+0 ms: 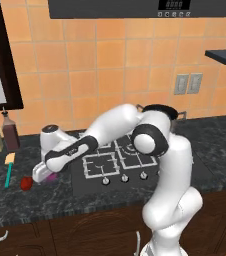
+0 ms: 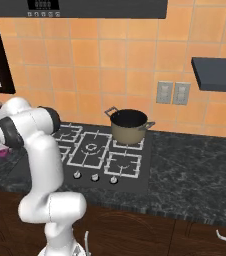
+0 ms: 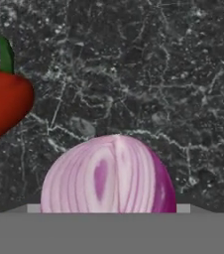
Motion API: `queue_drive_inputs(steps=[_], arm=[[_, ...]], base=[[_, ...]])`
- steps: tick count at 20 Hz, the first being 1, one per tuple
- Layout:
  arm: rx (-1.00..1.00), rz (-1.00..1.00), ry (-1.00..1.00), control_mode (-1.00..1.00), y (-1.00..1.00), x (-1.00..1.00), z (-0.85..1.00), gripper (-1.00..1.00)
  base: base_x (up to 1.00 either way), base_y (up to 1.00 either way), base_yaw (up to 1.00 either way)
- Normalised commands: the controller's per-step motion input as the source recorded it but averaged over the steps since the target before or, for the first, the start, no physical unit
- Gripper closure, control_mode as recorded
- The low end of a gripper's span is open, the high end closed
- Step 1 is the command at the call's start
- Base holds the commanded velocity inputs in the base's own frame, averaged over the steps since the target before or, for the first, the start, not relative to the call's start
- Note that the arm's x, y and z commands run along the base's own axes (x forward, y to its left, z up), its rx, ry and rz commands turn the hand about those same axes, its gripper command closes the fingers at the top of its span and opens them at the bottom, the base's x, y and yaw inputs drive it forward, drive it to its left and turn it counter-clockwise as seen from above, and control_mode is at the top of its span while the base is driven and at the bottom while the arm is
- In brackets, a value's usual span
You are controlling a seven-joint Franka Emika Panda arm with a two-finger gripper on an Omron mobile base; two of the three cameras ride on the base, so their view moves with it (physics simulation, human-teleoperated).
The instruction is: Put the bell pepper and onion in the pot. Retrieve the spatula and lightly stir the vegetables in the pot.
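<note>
Two vegetables are seen on the dark counter [image 1: 0, 200] left of the stove [image 1: 117, 162], both outside the pot [image 2: 129, 126]. The pot stands on the stove's rear burner, well apart from them, open and apparently unfilled, though its bottom is not visible.

The gripper [image 1: 41, 173] is lowered at the stove's left edge, with the arm stretched low across the front of the stove. The onion [image 3: 109, 176] is seen directly ahead of the hand in the hand view, cut face upward, very close and centred, which suggests it is the item being approached for a grasp. In the left base view a pink patch of it shows just beside the gripper. The bell pepper [image 3: 5, 106] lies just beside the onion, on the side away from the stove, and appears not to touch it.

The jaws are open: the fingertips are seen on either side of the onion at the bottom edge of the hand view, but contact with the onion is not confirmed.

The spatula [image 1: 8, 170] lies flat on the counter beyond the pepper, further from the stove, blade toward the wall, untouched. Two bottles [image 1: 0, 132] stand behind it.

Neither placement step is judged complete.
</note>
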Motion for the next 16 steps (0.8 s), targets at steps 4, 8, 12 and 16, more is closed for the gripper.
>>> queue_drive_inputs(steps=[4, 8, 12, 16], arm=[[0.0, -0.01, -0.07, -1.0, -0.79, -0.09, 0.94, 1.0], [0.0, -0.04, 0.01, -1.0, -1.0, 0.04, 1.0, 1.0], [0.0, -0.04, 0.1, -1.0, -1.0, 0.18, 1.0, 1.0], [0.03, -0.01, 0.07, -1.0, -0.81, 0.21, 0.75, 1.0]], base=[[0.0, 0.0, 0.0], [0.0, 0.0, 0.0], [0.0, 0.0, 0.0], [0.0, 0.0, 0.0]])
